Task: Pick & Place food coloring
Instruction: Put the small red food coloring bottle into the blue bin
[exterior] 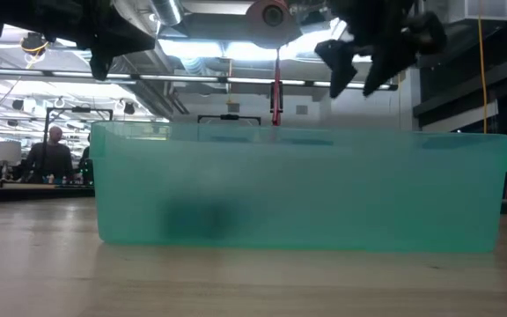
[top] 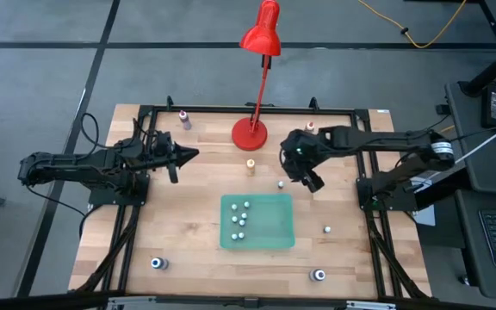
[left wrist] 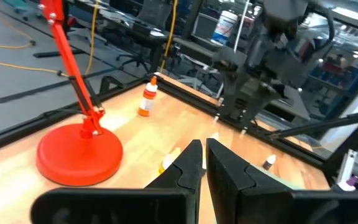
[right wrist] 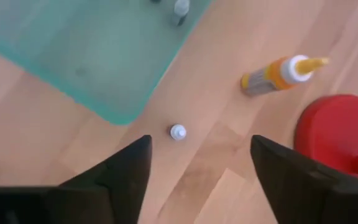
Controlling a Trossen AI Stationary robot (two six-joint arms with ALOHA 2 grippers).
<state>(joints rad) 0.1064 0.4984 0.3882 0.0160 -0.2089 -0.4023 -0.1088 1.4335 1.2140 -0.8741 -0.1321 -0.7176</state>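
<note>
The food coloring is a set of tiny bottles. Several white-capped ones stand in the green tray [top: 269, 207]. One white-capped bottle [right wrist: 178, 132] stands upright on the wood just outside the tray's far right corner [top: 280, 183]. My right gripper [right wrist: 197, 155] hovers above it, open, fingers pointing down and touching nothing [top: 310, 178]. An orange-capped bottle [right wrist: 278, 74] stands nearby [top: 251, 165]. My left gripper [top: 188, 155] waits shut above the table's left part, level, pointing past the lamp [left wrist: 202, 163] toward the right arm.
A red desk lamp stands on its round base [top: 250, 133] at the far middle. Loose bottles stand at the far edge [top: 183, 119], [top: 311, 127], right of the tray [top: 326, 230] and near the front edge [top: 156, 263], [top: 319, 275]. The tray wall [exterior: 297, 189] fills the low view.
</note>
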